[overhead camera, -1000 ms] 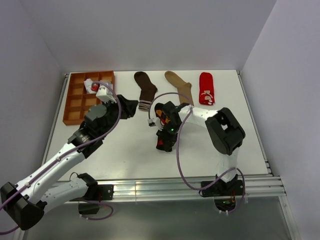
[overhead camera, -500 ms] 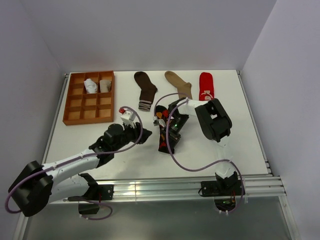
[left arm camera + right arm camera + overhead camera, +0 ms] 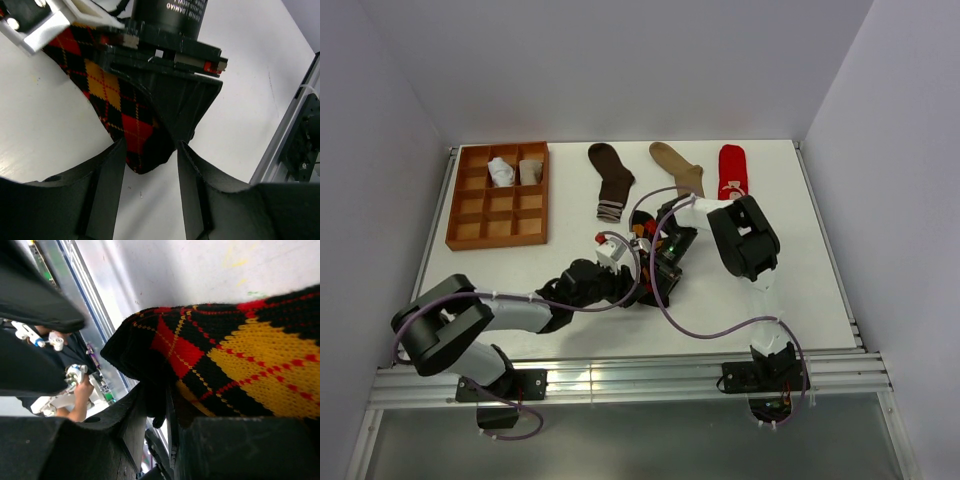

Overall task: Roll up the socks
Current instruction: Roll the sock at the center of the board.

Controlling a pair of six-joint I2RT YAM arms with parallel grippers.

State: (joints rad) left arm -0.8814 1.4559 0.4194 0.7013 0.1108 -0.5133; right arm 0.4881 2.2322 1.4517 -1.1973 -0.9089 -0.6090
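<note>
The black-orange argyle sock [image 3: 116,95] lies flat on the white table [image 3: 570,255], just toward 6 o'clock from centre. It is a knit of black, red and orange diamonds crossed by thin yellow lines, with a rounded dark end. The left gripper [image 3: 150,145] stands open, its matte black fingers [image 3: 107,185] flanking that rounded end on both sides. The right gripper [image 3: 157,397] is nearly closed and pinches a fold of the same sock's edge. Both wrists crowd the sock, with little room between them. Along the 12 o'clock edge three socks lie flat and apart: the dark brown sock [image 3: 611,178] with a striped cuff, the tan sock [image 3: 680,170], and the red sock [image 3: 732,177] with a white figure. At 10 o'clock the orange-brown gridded tray [image 3: 470,225] holds a white rolled sock [image 3: 501,172] and a beige rolled sock [image 3: 528,172] in neighbouring compartments at its far end. Open tabletop extends toward 3 o'clock and 8 o'clock. A metal rail [image 3: 620,375] borders the 6 o'clock edge.
</note>
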